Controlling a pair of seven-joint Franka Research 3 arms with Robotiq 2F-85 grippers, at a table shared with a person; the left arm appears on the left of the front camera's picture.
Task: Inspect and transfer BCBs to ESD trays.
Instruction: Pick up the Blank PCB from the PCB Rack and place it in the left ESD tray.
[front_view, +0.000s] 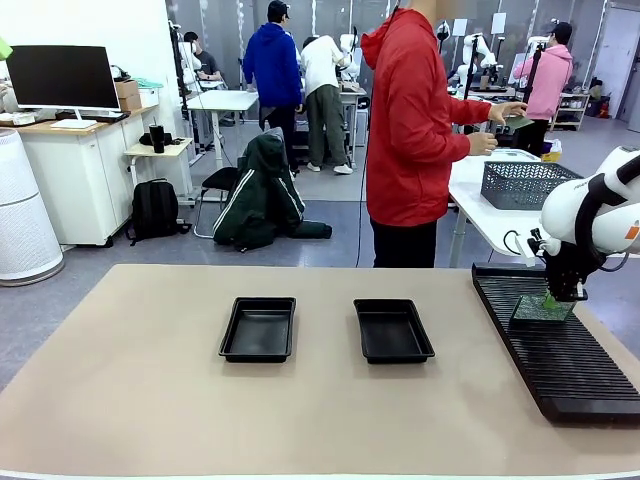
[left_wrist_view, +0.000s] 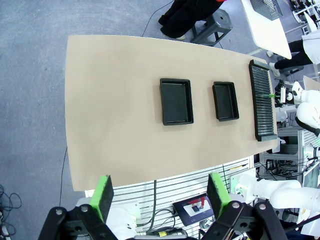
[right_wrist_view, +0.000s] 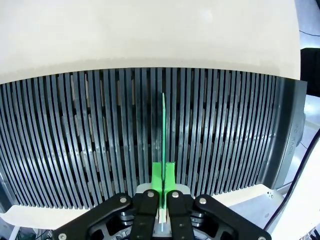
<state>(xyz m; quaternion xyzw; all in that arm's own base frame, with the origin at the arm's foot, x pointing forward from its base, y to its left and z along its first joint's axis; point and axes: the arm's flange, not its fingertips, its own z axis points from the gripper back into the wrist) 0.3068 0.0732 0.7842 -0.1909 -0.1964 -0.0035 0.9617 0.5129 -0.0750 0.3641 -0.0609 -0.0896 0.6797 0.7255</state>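
Note:
Two empty black ESD trays (front_view: 259, 328) (front_view: 392, 330) lie side by side mid-table, and appear from above as tray (left_wrist_view: 176, 101) and tray (left_wrist_view: 225, 101). At the right, my right gripper (front_view: 557, 297) is shut on the top edge of a pale green BCB (front_view: 543, 308) that stands on edge in the long black ribbed rack (front_view: 560, 360). In the right wrist view the BCB (right_wrist_view: 163, 130) shows edge-on in a slot, pinched between the green pads of the right gripper (right_wrist_view: 163, 176). My left gripper (left_wrist_view: 161, 189) hangs open high above the table with nothing between its fingers.
A person in a red jacket (front_view: 415, 130) stands at the far side, turned toward a white side table holding a dark mesh basket (front_view: 525, 185). The tan table (front_view: 150, 400) has bare room left of and in front of the trays. The rack (left_wrist_view: 263, 107) runs along the right edge.

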